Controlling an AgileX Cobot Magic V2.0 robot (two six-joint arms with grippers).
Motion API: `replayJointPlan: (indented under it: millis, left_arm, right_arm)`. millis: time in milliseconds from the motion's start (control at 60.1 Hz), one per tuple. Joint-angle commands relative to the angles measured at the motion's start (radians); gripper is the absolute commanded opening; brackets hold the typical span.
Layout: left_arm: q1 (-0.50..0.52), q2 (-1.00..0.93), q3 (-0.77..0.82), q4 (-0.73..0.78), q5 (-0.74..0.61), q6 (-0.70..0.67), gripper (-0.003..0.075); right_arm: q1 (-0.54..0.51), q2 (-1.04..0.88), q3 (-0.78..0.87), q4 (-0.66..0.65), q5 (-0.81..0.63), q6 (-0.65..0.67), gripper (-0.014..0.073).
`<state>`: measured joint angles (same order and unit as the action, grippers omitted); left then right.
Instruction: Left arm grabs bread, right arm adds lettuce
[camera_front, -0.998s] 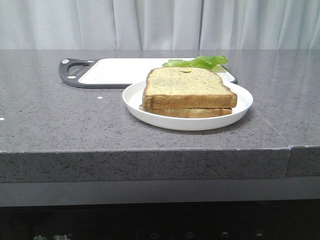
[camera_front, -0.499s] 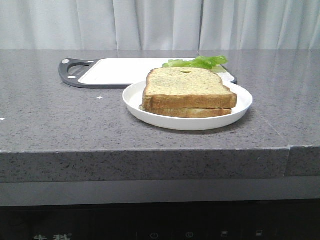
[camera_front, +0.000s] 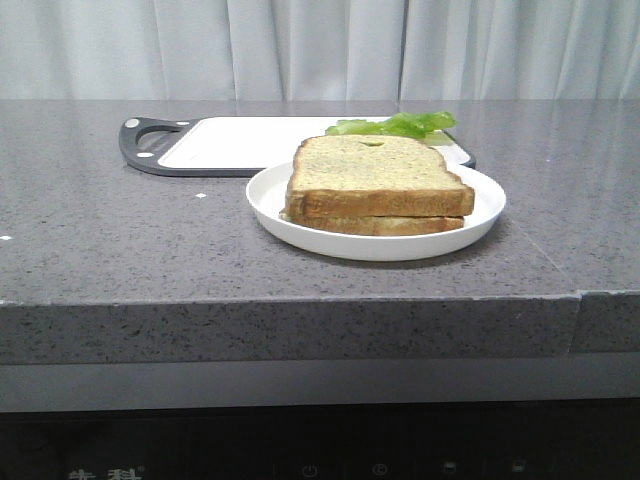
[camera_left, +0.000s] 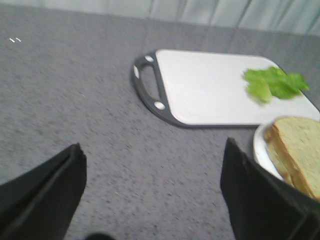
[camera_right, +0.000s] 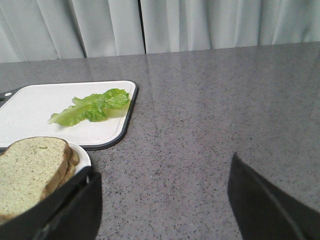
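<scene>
L gripper (camera_left: 150, 187) is spread wide w/ nothing between its fingers, above bare gray counter (camera_front: 100, 240) near the cutting board (camera_front: 240, 145) handle. Bread (camera_front: 375, 175) sits mid-counter atop a thinner slice (camera_front: 375, 224) on a white plate (camera_front: 270, 200); lettuce (camera_front: 395, 125) lies just behind, on the board's right end. R gripper (camera_right: 162, 195) likewise gapes empty, over counter right of plate.

A kitchen-style setting. A grey speckled stone surface (camera_front: 120, 250) like a countertop holds a white cutting board (camera_front: 240, 143) with a dark handle, and just in front of the board, a white plate (camera_front: 290, 215). Pale pleated curtains (camera_front: 320, 48) hang behind the board.
</scene>
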<state>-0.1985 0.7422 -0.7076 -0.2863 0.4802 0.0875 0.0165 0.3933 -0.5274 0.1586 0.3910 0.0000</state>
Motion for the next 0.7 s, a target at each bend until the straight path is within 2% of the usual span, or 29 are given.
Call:
replayJointPlan:
  millis: [0, 283, 516, 682]
  left_arm:
    - [-0.076, 0.108, -0.103, -0.044, -0.005, -0.006, 0.055]
    - [-0.308, 0.521, -0.375, -0.093, 0.033, -0.015, 0.0547]
    - [-0.377, 0.795, -0.595, -0.117, 0.132, -0.031, 0.0547]
    - [-0.402, 0.894, -0.688, -0.145, 0.171, -0.031, 0.0547]
  right_arm:
    - [-0.005, 0.013, -0.037, 0.008, -0.071, -0.009, 0.0547]
    - [-0.003, 0.013, -0.037, 0.008, -0.067, -0.009, 0.0547]
    - [-0.003, 0.013, -0.037, 0.008, -0.055, -0.009, 0.0547]
    - [-0.003, 0.013, -0.037, -0.003, -0.05, -0.009, 0.0547]
